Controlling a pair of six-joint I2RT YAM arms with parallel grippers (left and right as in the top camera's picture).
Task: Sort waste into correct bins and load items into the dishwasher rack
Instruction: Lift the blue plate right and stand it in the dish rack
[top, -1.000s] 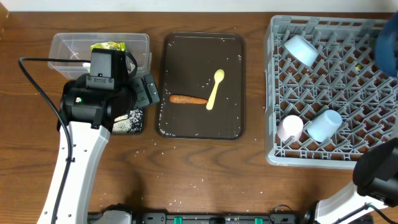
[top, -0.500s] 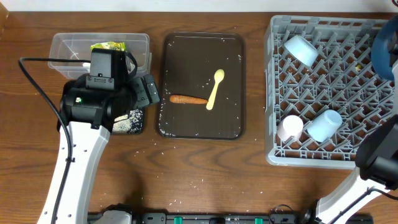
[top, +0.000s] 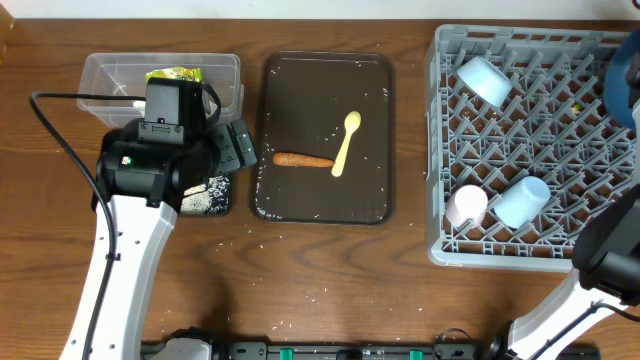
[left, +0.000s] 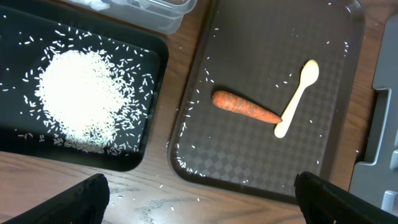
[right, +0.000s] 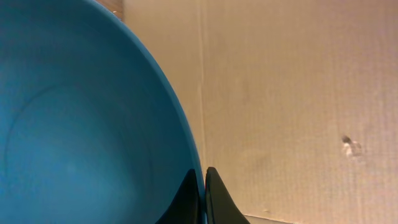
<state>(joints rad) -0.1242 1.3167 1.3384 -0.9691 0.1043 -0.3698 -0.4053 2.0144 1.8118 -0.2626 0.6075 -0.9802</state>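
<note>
The blue plate (top: 623, 82) stands on edge at the far right side of the grey rack (top: 530, 255). My right gripper (right: 204, 190) is shut on the plate's rim (right: 81, 124). A white bowl (top: 483, 79), a pink cup (top: 466, 205) and a light blue cup (top: 522, 200) lie in the rack. The carrot (left: 245, 107) and the yellow spoon (left: 297, 106) lie touching on the brown serving tray (top: 300, 205). My left gripper (left: 202, 202) is open and empty above the table, between the black tray (left: 155, 68) holding rice (left: 81, 102) and the serving tray.
The clear tub (top: 110, 75) at the back left holds the yellow-green wrapper (top: 175, 74) and white tissue. Loose rice grains are scattered on the serving tray and on the table in front of it. The left arm's cable loops over the table's left side.
The right arm has shifted slightly and the blue plate has moved a little further right at the rack's edge. The left arm has not moved.
</note>
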